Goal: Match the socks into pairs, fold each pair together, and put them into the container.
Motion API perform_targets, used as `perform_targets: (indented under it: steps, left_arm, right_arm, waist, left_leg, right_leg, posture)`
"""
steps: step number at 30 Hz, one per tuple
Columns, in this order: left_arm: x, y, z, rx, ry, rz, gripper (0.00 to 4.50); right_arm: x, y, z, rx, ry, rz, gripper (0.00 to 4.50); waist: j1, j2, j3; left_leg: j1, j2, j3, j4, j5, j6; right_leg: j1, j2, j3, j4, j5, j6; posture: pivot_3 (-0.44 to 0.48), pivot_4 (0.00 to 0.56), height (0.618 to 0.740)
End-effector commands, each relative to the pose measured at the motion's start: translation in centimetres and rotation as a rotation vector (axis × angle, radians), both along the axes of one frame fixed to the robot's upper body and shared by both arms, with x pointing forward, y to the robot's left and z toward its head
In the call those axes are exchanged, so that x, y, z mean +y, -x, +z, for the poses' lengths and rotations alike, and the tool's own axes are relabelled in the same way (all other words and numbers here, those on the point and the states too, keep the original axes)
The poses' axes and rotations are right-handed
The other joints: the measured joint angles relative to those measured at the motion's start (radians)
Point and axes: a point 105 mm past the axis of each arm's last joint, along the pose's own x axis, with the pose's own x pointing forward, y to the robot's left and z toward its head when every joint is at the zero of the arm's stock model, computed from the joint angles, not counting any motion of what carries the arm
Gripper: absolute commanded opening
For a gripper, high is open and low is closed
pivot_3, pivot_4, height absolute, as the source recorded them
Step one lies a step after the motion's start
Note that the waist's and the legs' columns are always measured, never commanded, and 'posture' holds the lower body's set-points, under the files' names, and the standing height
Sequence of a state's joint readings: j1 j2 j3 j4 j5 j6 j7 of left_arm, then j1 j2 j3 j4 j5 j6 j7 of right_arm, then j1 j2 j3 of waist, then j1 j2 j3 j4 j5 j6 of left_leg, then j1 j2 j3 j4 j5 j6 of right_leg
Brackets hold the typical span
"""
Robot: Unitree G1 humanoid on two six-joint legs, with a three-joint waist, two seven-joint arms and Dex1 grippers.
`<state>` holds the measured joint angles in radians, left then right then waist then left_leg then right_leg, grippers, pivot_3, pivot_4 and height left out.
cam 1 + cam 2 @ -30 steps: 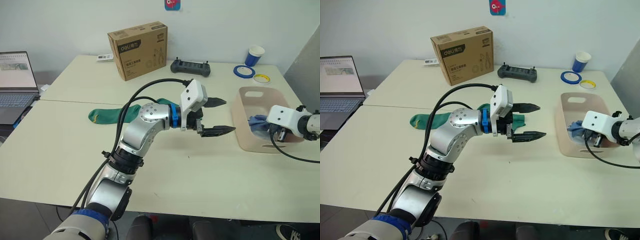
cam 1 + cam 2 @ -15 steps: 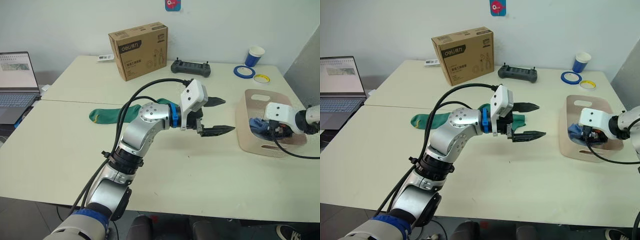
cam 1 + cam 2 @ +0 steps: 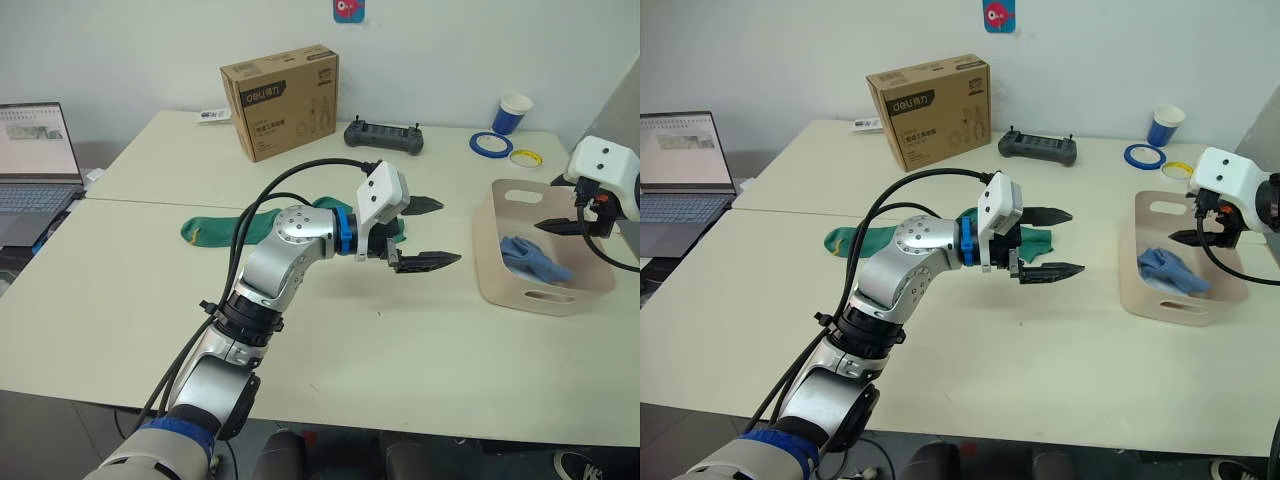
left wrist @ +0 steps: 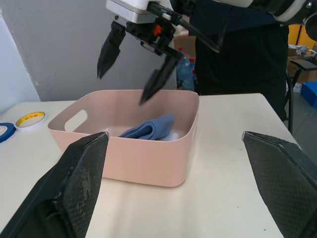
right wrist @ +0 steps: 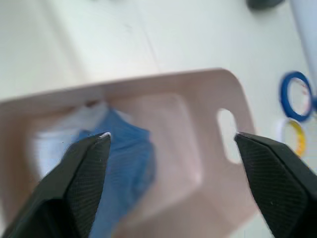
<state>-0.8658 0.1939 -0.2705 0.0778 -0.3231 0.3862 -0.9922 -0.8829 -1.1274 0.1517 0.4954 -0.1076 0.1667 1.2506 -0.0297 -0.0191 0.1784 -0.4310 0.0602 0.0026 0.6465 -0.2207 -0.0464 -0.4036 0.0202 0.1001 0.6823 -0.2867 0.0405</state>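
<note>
My right hand hangs spread and empty over the pink basin, a folded light blue sock pair lying below it. My left hand, fingers spread, hovers above the tabletop; behind it lie the dark green socks.

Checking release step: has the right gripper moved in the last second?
Yes. The right gripper has risen out of the container and now hangs open above its far rim, with the light blue socks left inside.
</note>
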Motion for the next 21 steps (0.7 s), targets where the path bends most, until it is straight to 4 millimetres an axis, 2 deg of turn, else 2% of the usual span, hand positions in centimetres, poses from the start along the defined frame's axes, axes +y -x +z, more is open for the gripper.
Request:
perform_targets:
  steps: [1,9,14,21]
  left_arm:
    - [-0.2,0.5,1.1,-0.054,0.015,-0.014,4.5]
    - [-0.4,1.2,1.3,-0.043,0.016,-0.051,4.5]
    - [-0.6,1.4,1.4,-0.041,0.016,-0.063,4.5]
    - [-0.5,1.3,1.3,-0.044,0.01,-0.06,4.5]
  right_arm:
    - [-0.7,0.0,-0.5,-0.023,0.054,-0.005,2.87]
    - [0.1,0.5,-4.4,0.094,0.056,0.037,0.03]
    - [1.3,0.3,-6.6,0.145,-0.039,0.04,0.03]
    - [0.7,0.4,-7.2,0.164,-0.063,0.01,0.03]
  waist:
    - [0.0,0.0,0.0]
    - [-0.003,0.001,-0.001]
    - [-0.003,0.001,-0.001]
    - [-0.002,0.001,-0.001]
  left_leg:
    - [0.0,0.0,0.0,0.0,0.0,0.0]
    - [0.0,0.0,0.0,0.0,0.0,0.0]
    - [0.001,0.0,0.0,0.001,0.001,0.0]
    - [0.001,-0.001,0.0,0.002,0.001,0.0]
  right_leg:
    - [0.0,0.0,0.0,0.0,0.0,0.0]
    - [0.0,0.0,0.0,0.001,0.0,0.0]
    - [0.0,0.0,0.0,0.003,0.0,0.0]
    - [0.0,0.0,0.0,0.006,0.0,0.0]
  posture:
    - [0.0,0.15,0.74]
    - [0.0,0.15,0.74]
    - [0.0,0.15,0.74]
    - [0.0,0.15,0.74]
